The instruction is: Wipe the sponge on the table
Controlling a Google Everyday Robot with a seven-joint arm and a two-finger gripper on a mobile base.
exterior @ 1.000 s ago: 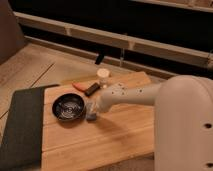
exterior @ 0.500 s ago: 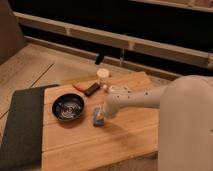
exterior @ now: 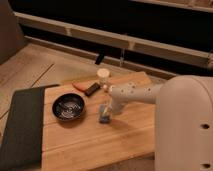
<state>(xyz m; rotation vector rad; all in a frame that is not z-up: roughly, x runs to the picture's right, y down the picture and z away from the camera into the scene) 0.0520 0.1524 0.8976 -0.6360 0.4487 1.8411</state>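
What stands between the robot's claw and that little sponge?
Nothing visible: the gripper is shut on the sponge, holding it against the table. The black bowl sits apart, toward the dark mat.

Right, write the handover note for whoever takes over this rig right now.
End effector: shut on the small grey-blue rectangular sponge, holding it down near the middle of the low light-brown wooden plank table.
Nearby: the round black bowl sits between the sponge and the dark grey mat, apart from the sponge.
Done: sponge grasped and on the wood.
Left: the wiping strokes; how much has been wiped cannot be told. Probably best to steer clear of the bowl.
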